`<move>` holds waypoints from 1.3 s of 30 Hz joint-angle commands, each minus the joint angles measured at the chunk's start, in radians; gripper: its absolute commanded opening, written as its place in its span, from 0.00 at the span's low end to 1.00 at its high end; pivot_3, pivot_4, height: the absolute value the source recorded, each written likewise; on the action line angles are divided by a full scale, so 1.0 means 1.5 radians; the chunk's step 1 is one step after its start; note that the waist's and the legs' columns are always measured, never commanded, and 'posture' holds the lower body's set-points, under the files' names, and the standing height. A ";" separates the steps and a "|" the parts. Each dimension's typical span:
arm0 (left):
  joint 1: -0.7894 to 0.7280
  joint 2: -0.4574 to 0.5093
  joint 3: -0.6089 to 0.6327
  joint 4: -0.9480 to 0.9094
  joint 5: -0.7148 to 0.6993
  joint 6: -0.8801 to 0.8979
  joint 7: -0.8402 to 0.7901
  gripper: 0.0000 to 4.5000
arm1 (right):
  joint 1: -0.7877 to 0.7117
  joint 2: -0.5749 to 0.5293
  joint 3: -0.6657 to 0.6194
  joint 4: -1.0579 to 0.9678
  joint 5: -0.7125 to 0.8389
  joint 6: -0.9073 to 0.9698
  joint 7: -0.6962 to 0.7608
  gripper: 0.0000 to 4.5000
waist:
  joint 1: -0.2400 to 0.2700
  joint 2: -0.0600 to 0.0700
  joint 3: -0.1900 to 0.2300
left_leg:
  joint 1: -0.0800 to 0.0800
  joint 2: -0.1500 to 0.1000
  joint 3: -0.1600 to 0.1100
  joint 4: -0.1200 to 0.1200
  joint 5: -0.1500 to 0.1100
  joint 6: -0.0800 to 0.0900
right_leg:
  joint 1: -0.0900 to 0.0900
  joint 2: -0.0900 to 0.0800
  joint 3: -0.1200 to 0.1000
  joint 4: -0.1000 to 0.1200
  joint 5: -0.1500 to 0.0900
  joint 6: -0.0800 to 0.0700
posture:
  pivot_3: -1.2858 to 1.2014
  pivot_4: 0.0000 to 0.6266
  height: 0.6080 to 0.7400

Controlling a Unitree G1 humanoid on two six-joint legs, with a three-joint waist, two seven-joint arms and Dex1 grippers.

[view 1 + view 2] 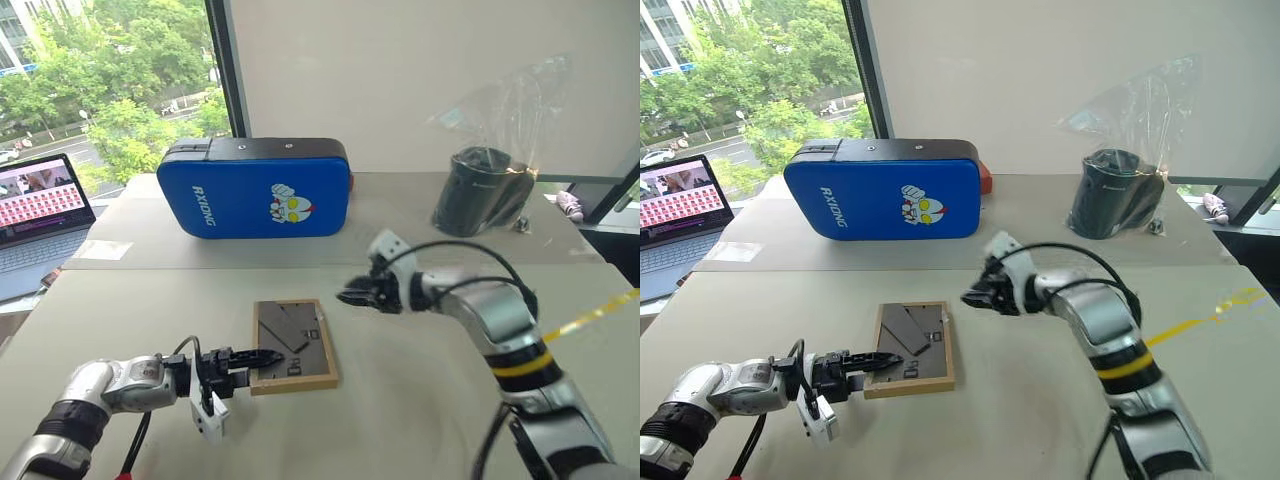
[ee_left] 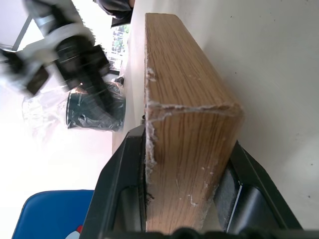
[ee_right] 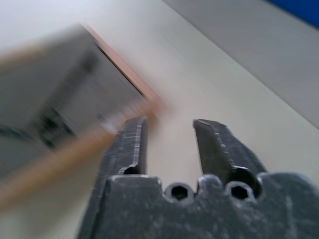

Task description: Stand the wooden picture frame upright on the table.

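- I see the wooden picture frame (image 1: 293,345) lying flat on the table (image 1: 420,410), dark grey back facing up, near the front middle of the tabletop.
- Its stand flap (image 1: 287,327) rests on the grey back; I can't tell whether it is lifted at all.
- My left gripper (image 1: 262,356) comes in from the left, roughly level, and its 2 black fingers are clamped on the frame's near-left corner.
- In the left wrist view the frame (image 2: 184,144) sits squarely between the 2 fingers (image 2: 124,189), 1 on each face of the light wood edge, both touching it.
- My right gripper (image 1: 352,295) hangs in the air above the table, just beyond the frame's far-right corner and clear of it, pointing left and a little down.
- In the right wrist view its 2 fingers (image 3: 130,144) stand apart with bare table between them and nothing held; the frame there is blurred, off to one side of the fingertips.
- At the far side of the table a blue padded case (image 1: 258,187) stands on its long edge.
- To the right of it a dark round container (image 1: 480,190) lies inside a clear plastic bag (image 1: 505,100).
- An open laptop (image 1: 40,210) sits at the far left, well apart from the frame.
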 commanded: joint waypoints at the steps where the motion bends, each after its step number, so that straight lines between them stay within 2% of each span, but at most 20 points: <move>1: 0.022 0.008 -0.032 -0.001 0.022 0.014 -0.013 0.27 | -0.030 0.016 0.015 0.021 0.061 0.060 0.061 0.79 | 0.003 0.000 0.000 | 0.000 0.000 0.000 0.000 0.000 0.000 | 0.000 0.000 0.000 0.000 0.000 0.000 | 0.52 0.24 1.00; 4: 0.025 0.009 -0.036 -0.009 0.023 0.021 -0.007 0.27 | -0.049 0.031 0.056 0.078 0.044 0.047 0.078 0.99 | 0.003 0.000 0.000 | -0.001 0.000 0.000 0.000 0.000 0.000 | 0.000 0.000 0.000 -0.001 0.000 0.000 | 0.52 0.24 1.00; 9: 0.031 0.009 -0.037 -0.023 0.019 0.031 -0.006 0.27 | -0.060 0.054 0.128 0.170 0.013 0.019 0.119 0.99 | -0.001 0.000 0.000 | 0.000 0.000 0.000 0.000 0.000 0.000 | -0.001 0.000 0.000 0.000 0.000 0.000 | 0.52 0.24 1.00; 12: 0.036 0.008 -0.038 -0.029 0.013 0.036 -0.006 0.27 | -0.064 0.073 0.135 0.195 0.012 0.018 0.136 0.99 | -0.002 0.000 0.000 | 0.000 0.000 0.000 0.000 0.000 0.000 | 0.000 0.000 0.000 0.001 0.000 0.000 | 0.52 0.24 1.00; 16: 0.041 0.008 -0.041 -0.038 0.009 0.044 -0.009 0.27 | -0.062 0.103 0.101 0.139 0.085 0.068 0.175 0.99 | -0.002 0.000 0.000 | 0.000 0.000 0.000 0.000 0.000 0.000 | 0.000 0.000 0.000 0.001 0.000 0.000 | 0.52 0.24 1.00; 21: 0.046 0.009 -0.045 -0.043 0.004 0.053 -0.010 0.27 | -0.067 0.106 0.022 0.100 0.142 0.104 0.164 0.99 | 0.000 0.000 0.000 | 0.000 0.000 0.000 0.000 0.000 0.000 | -0.001 0.000 0.000 0.002 0.000 0.000 | 0.52 0.24 1.00; 26: 0.048 0.010 -0.048 -0.043 -0.002 0.059 -0.012 0.27 | -0.058 0.071 -0.009 0.081 0.149 0.103 0.156 0.99 | -0.001 0.000 0.000 | -0.003 0.000 0.000 0.000 0.000 0.000 | -0.004 0.000 0.000 0.002 0.000 0.000 | 0.52 0.24 1.00; 33: 0.044 0.008 -0.056 -0.043 -0.008 0.064 -0.010 0.27 | -0.005 0.002 0.007 0.075 0.101 0.080 0.122 0.99 | 0.001 0.000 0.000 | -0.003 0.000 0.000 0.000 0.000 0.000 | -0.005 0.000 0.000 0.002 0.000 0.000 | 0.52 0.24 1.00; 36: 0.043 0.009 -0.059 -0.043 -0.011 0.065 -0.010 0.27 | 0.041 -0.070 -0.047 0.074 0.075 0.057 0.085 0.99 | 0.004 0.000 0.000 | -0.003 0.000 0.000 0.000 0.000 0.000 | -0.005 0.000 0.000 0.003 0.000 0.000 | 0.52 0.24 1.00; 39: 0.041 0.011 -0.061 -0.039 -0.015 0.067 -0.009 0.27 | 0.090 -0.138 -0.054 0.038 0.031 -0.035 0.080 0.99 | 0.010 0.000 0.000 | -0.003 0.000 0.000 0.000 0.000 0.000 | -0.004 0.000 0.000 0.002 0.000 0.000 | 0.52 0.24 1.00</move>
